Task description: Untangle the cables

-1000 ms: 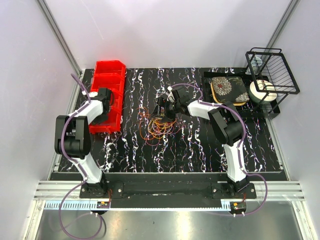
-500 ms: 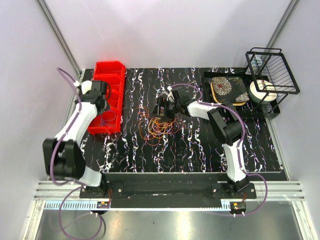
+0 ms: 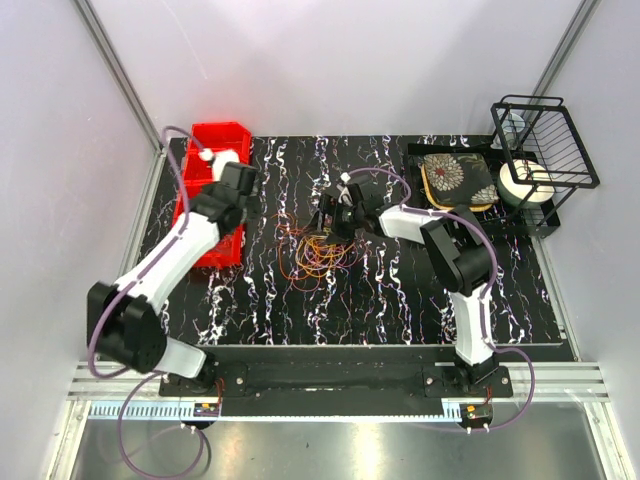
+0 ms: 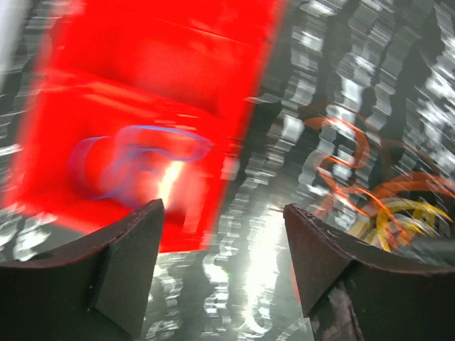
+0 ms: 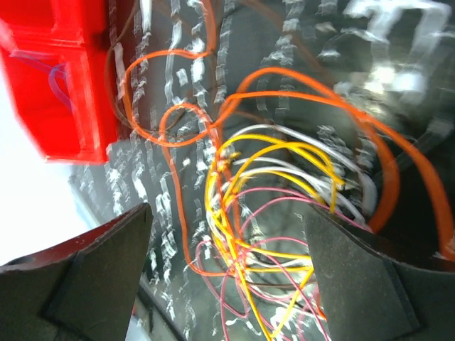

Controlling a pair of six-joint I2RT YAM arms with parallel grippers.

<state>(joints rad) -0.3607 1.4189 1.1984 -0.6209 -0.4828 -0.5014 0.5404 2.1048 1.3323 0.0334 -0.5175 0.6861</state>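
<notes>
The cables [image 3: 318, 256] lie tangled mid-worktop [image 3: 400, 300]. At their far edge the right pincer [image 5: 224, 277] hangs with fingers apart. Further left, the left pincer [image 4: 224, 266], also apart and empty, hovers beside the red bin [image 3: 218, 138].

The black, white-veined table [image 3: 400, 290] carries red bins [image 3: 222, 138] along its left edge, the cables [image 3: 318, 255] tangled near the middle, and a black tray [image 3: 520, 222] at its far right corner.

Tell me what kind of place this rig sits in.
Likely a robot lab test cell: white walls and aluminium framing enclose a marbled black table staged with a red bin, wire rack and tangled cables.
</notes>
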